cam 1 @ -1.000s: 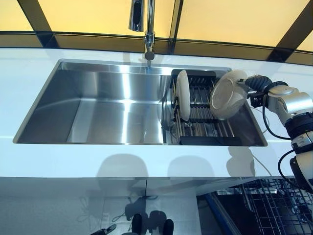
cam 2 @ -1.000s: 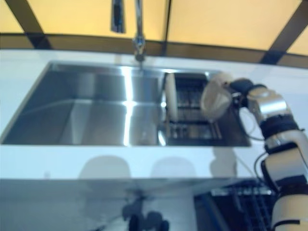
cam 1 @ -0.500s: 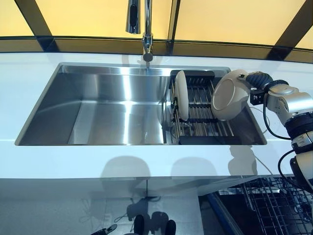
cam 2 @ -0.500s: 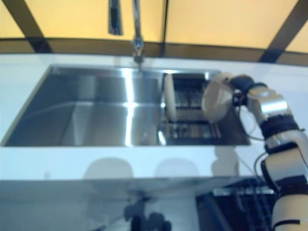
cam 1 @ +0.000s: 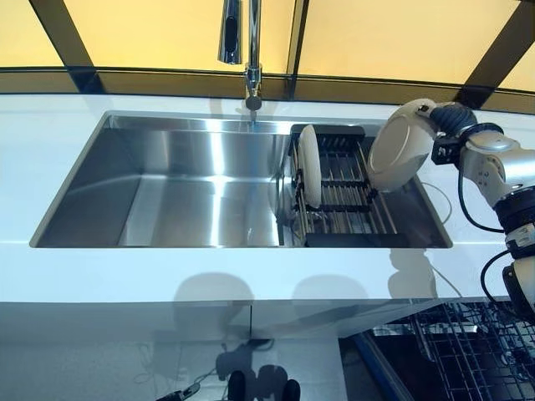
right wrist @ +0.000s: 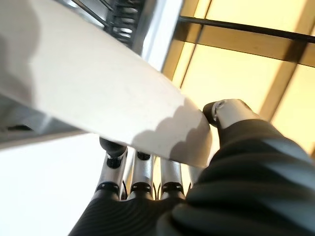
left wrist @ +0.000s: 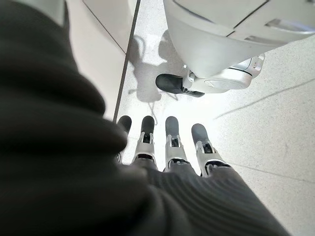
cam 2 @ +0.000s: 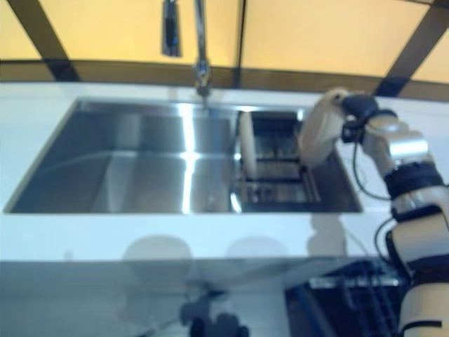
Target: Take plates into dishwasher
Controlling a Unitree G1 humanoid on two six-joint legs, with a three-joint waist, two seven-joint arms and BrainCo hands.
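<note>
My right hand (cam 1: 448,119) is shut on the rim of a white plate (cam 1: 399,145) and holds it tilted in the air above the right end of the sink, over the black dish rack (cam 1: 347,188). In the right wrist view the plate (right wrist: 93,93) is pinched between the thumb (right wrist: 224,112) and the fingers (right wrist: 140,172). A second white plate (cam 1: 310,164) stands on edge in the rack's left side. My left hand (left wrist: 170,147) hangs low over the floor with straight fingers, empty.
The steel sink (cam 1: 192,180) sits in a white counter (cam 1: 209,276), with a tap (cam 1: 251,50) at the back. The open dishwasher's wire rack (cam 1: 468,351) shows at the lower right, below the counter edge.
My right hand has lifted the plate up and a little to the right, away from the rack. The other plate has not moved.
</note>
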